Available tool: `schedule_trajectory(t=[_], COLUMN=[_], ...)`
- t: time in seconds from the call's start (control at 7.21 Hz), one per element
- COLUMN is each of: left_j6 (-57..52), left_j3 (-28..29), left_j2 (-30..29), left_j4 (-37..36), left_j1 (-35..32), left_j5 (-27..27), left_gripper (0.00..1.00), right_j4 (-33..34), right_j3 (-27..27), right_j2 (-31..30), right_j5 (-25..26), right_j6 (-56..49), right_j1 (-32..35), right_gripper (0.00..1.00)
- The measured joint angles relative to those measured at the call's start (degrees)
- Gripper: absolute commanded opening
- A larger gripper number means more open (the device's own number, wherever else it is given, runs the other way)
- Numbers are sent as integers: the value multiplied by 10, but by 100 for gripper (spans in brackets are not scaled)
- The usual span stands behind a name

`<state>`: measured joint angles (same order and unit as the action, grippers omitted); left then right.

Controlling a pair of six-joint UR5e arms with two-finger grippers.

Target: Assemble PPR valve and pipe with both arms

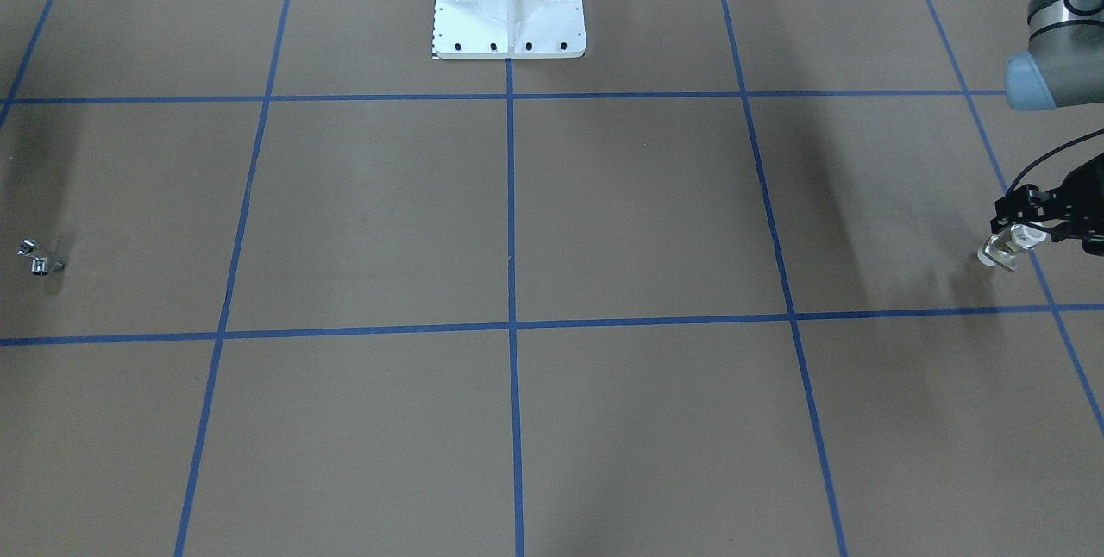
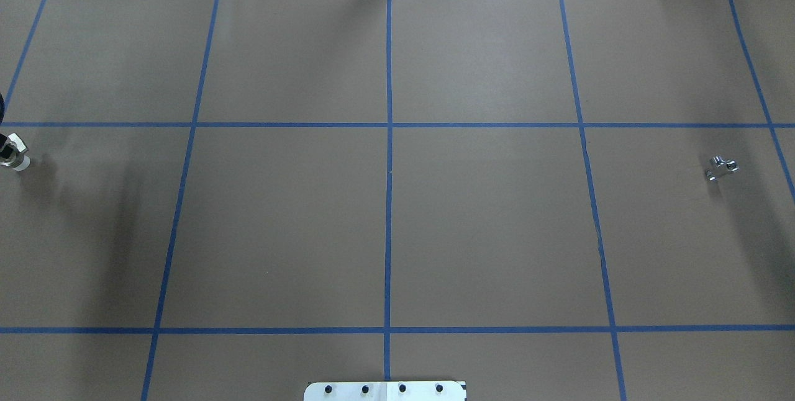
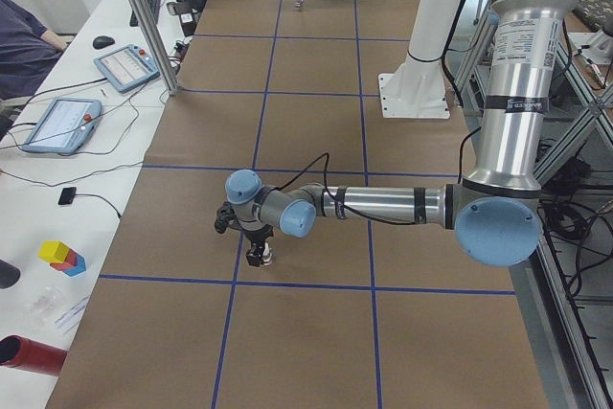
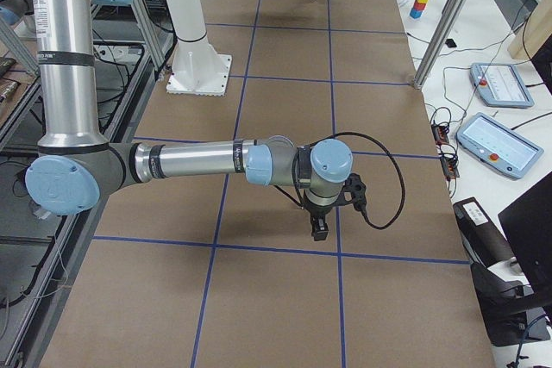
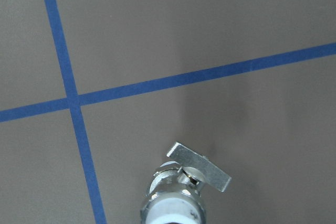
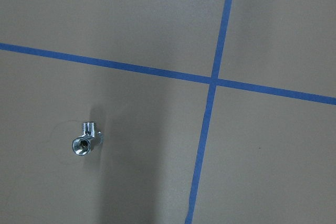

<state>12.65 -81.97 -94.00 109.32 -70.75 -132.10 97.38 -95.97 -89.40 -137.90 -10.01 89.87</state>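
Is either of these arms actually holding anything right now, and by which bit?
The left gripper is only about to grip the small white-and-silver valve by one white end, lever tab sticking out. The chrome fitting lies unheld on the table.

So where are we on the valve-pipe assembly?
Done: left hand has reached the PPR valve. In hand: right hand hovers near the pipe, which lies loose on the table, untouched. Left: grasp the valve and the pipe, bring both parts together, join them.
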Motion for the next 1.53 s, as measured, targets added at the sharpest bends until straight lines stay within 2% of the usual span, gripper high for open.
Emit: schedule_trajectory(t=[0.28,1.11,1.25,1.53], left_j6=[1,2,2,2], left_j3=[5,15,16,18], left_j2=[-1,-9,-9,-11], left_j4=[3,4,5,5], left_j1=[0,0,0,0], left_j5=[0,0,0,0], left_gripper=[76,69,62,24], right_j4=[-1,0,-1,-1], right_j3=[0,0,0,1], right_j2=[0,0,0,0], right_j5=[0,1,1,1], right_j6=[0,-1,-1,-2], right_j1=[0,0,0,0], right_gripper=[99,99,99,99])
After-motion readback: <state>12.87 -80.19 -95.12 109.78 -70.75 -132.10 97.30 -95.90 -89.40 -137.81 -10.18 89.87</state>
